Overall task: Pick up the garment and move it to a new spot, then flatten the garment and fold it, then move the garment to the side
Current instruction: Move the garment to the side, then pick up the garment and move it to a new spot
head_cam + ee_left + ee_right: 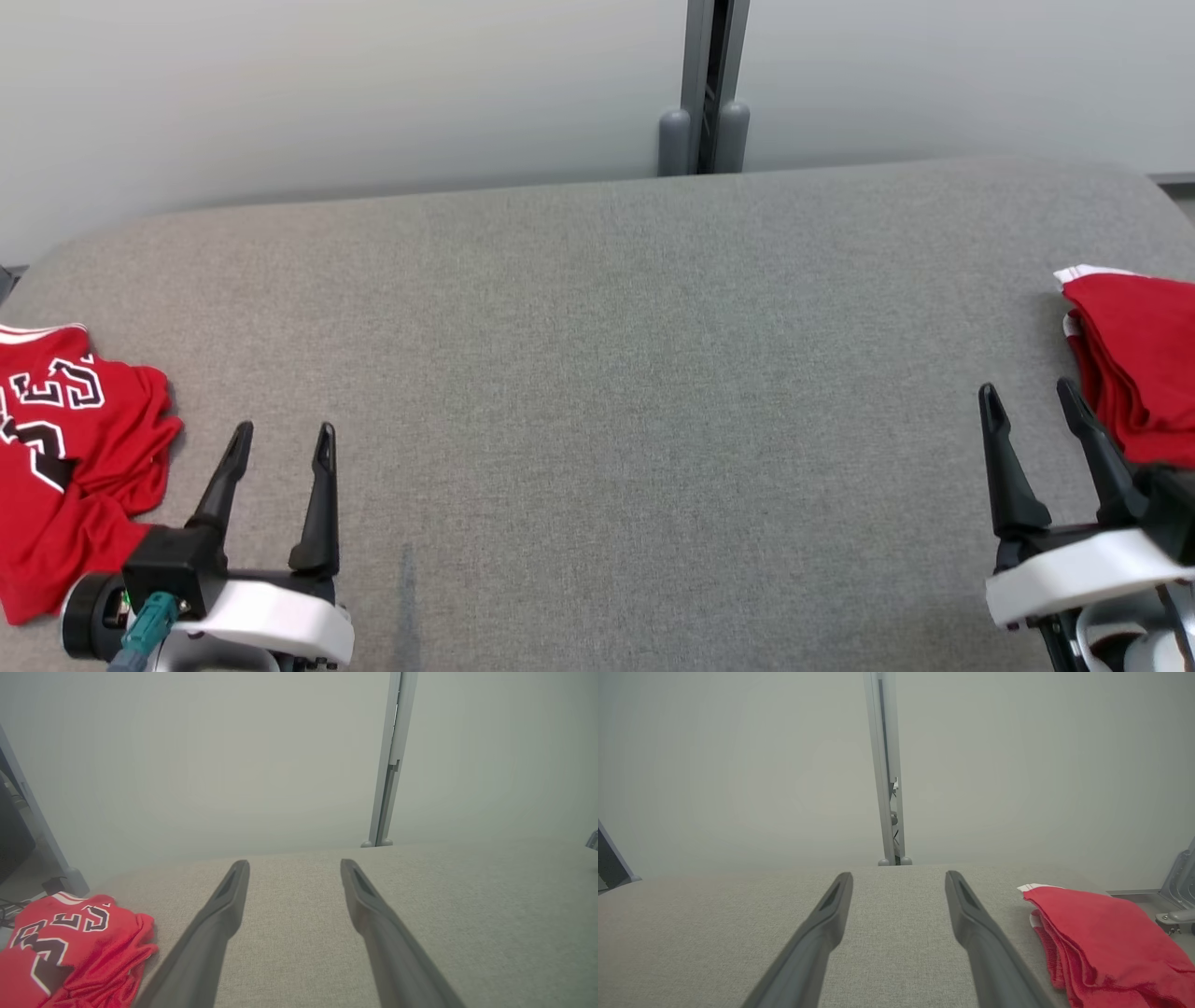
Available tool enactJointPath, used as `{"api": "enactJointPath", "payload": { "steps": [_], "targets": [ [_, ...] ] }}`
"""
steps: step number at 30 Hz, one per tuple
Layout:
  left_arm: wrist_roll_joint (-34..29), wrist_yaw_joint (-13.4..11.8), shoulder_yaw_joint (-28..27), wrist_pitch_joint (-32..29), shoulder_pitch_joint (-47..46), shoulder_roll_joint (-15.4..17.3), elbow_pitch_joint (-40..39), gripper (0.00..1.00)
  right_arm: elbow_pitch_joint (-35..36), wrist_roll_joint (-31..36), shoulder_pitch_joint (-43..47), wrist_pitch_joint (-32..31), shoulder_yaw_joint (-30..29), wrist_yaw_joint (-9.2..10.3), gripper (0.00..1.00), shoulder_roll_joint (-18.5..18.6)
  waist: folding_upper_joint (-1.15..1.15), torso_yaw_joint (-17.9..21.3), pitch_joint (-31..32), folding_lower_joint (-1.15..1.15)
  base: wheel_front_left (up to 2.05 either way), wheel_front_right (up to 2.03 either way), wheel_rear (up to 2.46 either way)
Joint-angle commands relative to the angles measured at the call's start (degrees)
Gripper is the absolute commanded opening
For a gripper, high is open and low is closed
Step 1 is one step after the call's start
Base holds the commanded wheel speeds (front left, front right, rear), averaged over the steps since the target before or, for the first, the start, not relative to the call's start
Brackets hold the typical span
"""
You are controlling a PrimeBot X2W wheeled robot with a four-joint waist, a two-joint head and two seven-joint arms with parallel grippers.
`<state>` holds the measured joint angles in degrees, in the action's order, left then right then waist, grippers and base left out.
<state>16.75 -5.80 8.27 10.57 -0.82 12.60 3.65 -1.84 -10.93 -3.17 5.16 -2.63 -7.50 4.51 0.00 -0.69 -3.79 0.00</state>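
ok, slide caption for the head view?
Open left gripper and right gripper; crumpled jersey at left, folded red garment at right, grey surface.

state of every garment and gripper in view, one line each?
red jersey: crumpled, unheld, at the table's left edge
folded red pile: folded, layered, at the right edge
left gripper: open, empty, beside the jersey
right gripper: open, empty, beside the pile

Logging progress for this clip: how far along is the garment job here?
Looks partly done: a folded red stack lies at the right edge of the grey surface. In hand: nothing; the left gripper and right gripper stand open and empty. Left: the crumpled red jersey at the left edge is not yet picked up, flattened, folded or set aside.
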Motion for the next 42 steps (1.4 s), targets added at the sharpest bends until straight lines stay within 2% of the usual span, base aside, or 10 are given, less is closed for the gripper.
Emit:
{"api": "enactJointPath", "payload": {
  "steps": [1,17,42],
  "targets": [
    [0.1,-0.3,0.1,-0.3,0.9,0.5,-0.1,1.0,1.3,0.4,1.7,-0.7,-0.4,0.02,1.0,0.0,0.0,-0.1,1.6,0.0,0.0,0.0,0.0],
    [1.0,-0.3,1.4,-2.0,3.2,0.8,-1.0,1.0,9.3,1.0,8.7,-4.9,-3.3,0.02,1.0,-1.3,0.0,-1.0,4.1,0.0,0.0,0.0,0.0],
    [1.8,-0.7,2.2,-1.7,1.3,1.4,0.0,1.0,8.8,-0.2,9.6,-4.4,-4.0,0.02,1.0,-1.5,0.0,-1.9,4.1,0.0,0.0,0.0,0.0]
  ]
}}
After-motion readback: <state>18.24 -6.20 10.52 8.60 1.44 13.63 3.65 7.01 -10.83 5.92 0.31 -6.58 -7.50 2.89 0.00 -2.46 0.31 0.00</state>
